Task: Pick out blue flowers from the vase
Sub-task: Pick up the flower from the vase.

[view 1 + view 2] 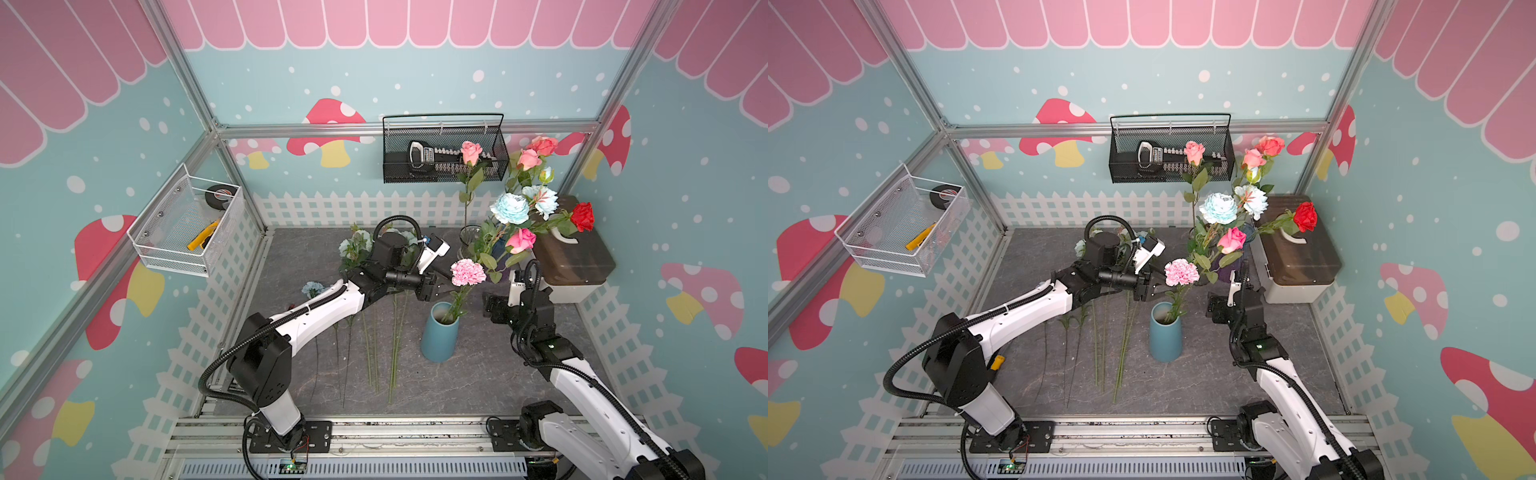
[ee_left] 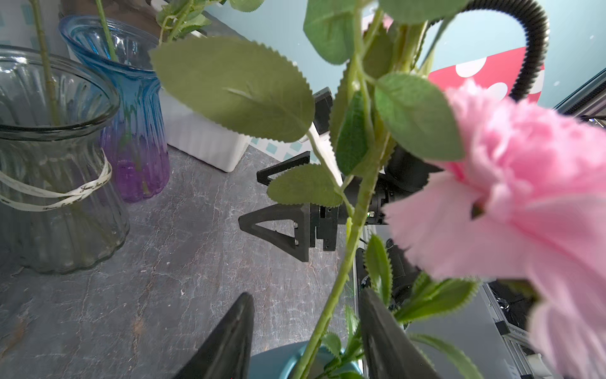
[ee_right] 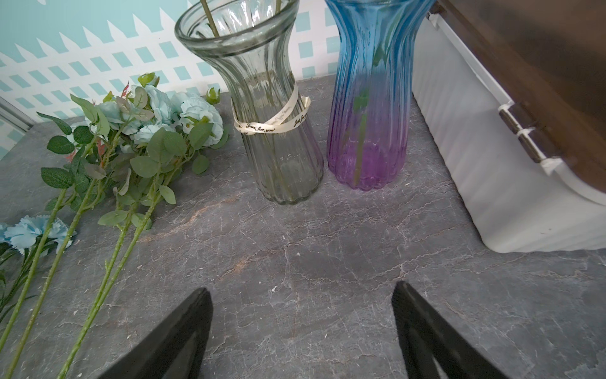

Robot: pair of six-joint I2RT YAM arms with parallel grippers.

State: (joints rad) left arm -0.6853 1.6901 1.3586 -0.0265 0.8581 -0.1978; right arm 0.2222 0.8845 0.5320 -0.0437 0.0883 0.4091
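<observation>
Starting nearest, just left of the teal ceramic vase (image 1: 439, 336): finding a row of long-stemmed pale-blue flowers (image 3: 183, 115) already lying flat on the grey stone-look tabletop (image 3: 328, 246), with ruffled heads pointing away past the vase, plus one small frilly blue carnation (image 1: 312, 288) farther left. Judging the task well under way but not finished. Hovering just above the teal vase's mouth with the left gripper (image 2: 305, 295), keeping its jaws parted, straddling a green stem (image 2: 330, 305) rising out of that vase without pinching it, and crowding the fluffy pink carnation (image 1: 468, 272) standing there. Seeing nothing blue in that vase, so judging no pick due from it. Holding the right gripper (image 3: 301, 288) just right of the teal vase, spread wide and empty, aiming at the glass vases. Going farther, beyond the teal vase and to its right: finding a clear ribbed glass vase with a cream ribbon (image 3: 262, 98) and, just beside it, a blue-to-purple ribbed glass vase (image 3: 370, 98). Spotting two large pale-blue blooms (image 1: 509, 208) standing over that blue-to-purple vase among roses (image 1: 582, 217), higher than both grippers and beyond them, nearer the right one. Leaving those two to be pulled out.
</observation>
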